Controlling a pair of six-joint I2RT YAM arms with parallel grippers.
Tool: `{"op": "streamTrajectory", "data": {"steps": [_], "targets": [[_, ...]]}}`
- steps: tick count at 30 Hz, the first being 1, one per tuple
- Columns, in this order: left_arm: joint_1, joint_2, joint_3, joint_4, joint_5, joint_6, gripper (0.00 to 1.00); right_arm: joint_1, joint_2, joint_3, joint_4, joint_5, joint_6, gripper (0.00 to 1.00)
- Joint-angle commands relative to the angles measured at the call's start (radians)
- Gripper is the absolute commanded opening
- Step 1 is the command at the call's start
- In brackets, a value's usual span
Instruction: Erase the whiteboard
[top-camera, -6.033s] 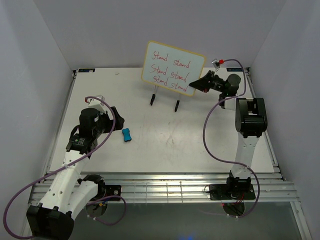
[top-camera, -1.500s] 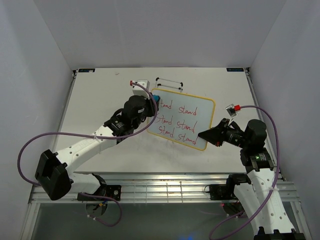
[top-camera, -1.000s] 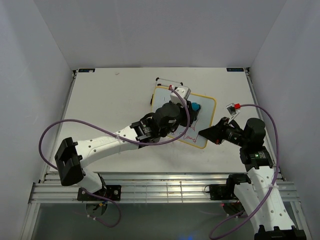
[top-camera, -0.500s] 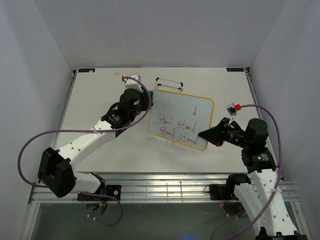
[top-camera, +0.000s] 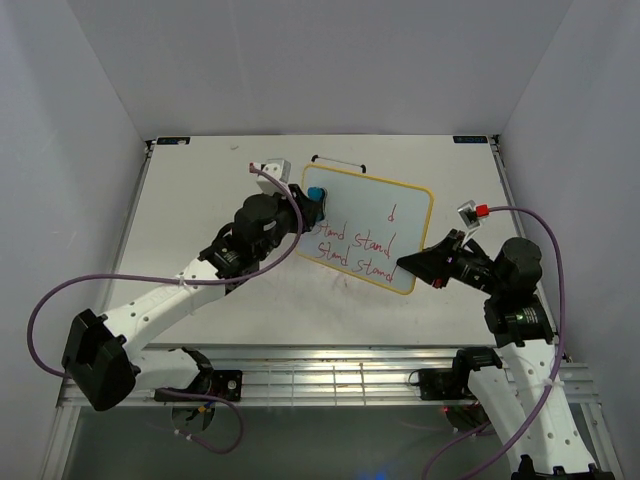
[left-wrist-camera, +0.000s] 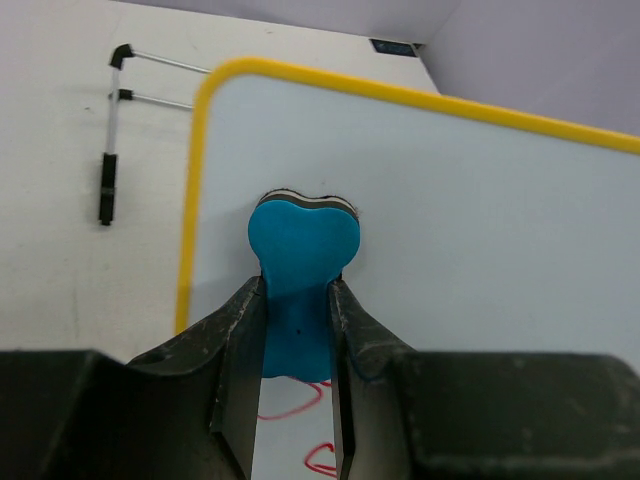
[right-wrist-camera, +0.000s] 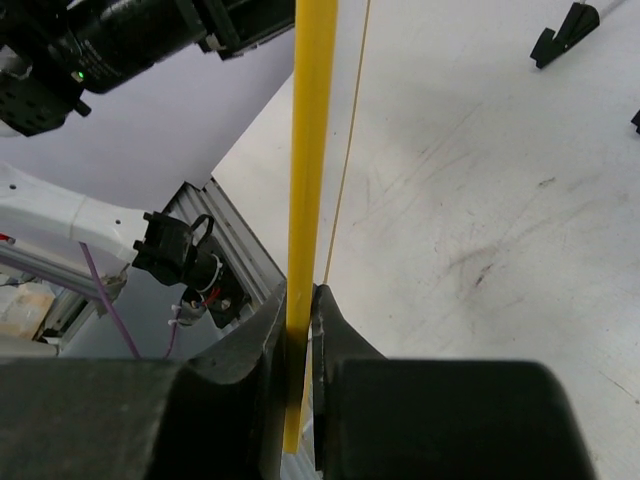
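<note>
The whiteboard (top-camera: 372, 222), white with a yellow frame, is held tilted over the table. My right gripper (top-camera: 405, 265) is shut on its lower right edge; in the right wrist view the yellow edge (right-wrist-camera: 310, 150) runs between the shut jaws of the right gripper (right-wrist-camera: 300, 300). Red writing (top-camera: 355, 250) fills two lower lines, and a lone "d" (top-camera: 392, 212) stays on top. My left gripper (top-camera: 310, 200) is shut on the blue eraser (top-camera: 316, 193), which is pressed on the board's upper left corner. The left wrist view shows the eraser (left-wrist-camera: 302, 250) between the left gripper's (left-wrist-camera: 297, 290) jaws on the whiteboard (left-wrist-camera: 450, 220).
A thin wire stand with black ends (top-camera: 336, 160) lies on the table behind the board, also seen as the stand (left-wrist-camera: 112, 130) in the left wrist view. Black feet (right-wrist-camera: 565, 35) show on the scuffed table (right-wrist-camera: 480, 230). Grey walls close in on three sides.
The eraser swept over the top line, which is gone except the "d". In the last half second the left gripper came back from beyond the board's left edge onto its upper left corner.
</note>
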Motion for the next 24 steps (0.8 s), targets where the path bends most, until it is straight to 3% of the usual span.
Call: {"op": "streamTrajectory", "data": {"steps": [1,7,19,24], "targets": [[-0.097,-0.008,-0.032,0.049,0.047,-0.034,0.00,0.031,-0.020,0.051,0.345,-0.176,0.083,0.08],[-0.235,0.035,0.038,0.077,0.021,0.004,0.00,0.030,0.018,0.045,0.370,-0.205,0.104,0.08],[-0.399,0.335,0.478,-0.211,-0.172,0.092,0.00,0.037,0.009,0.042,0.315,-0.194,0.067,0.08],[-0.445,0.414,0.571,-0.274,-0.240,0.110,0.00,0.039,0.009,0.061,0.292,-0.188,0.057,0.08]]}}
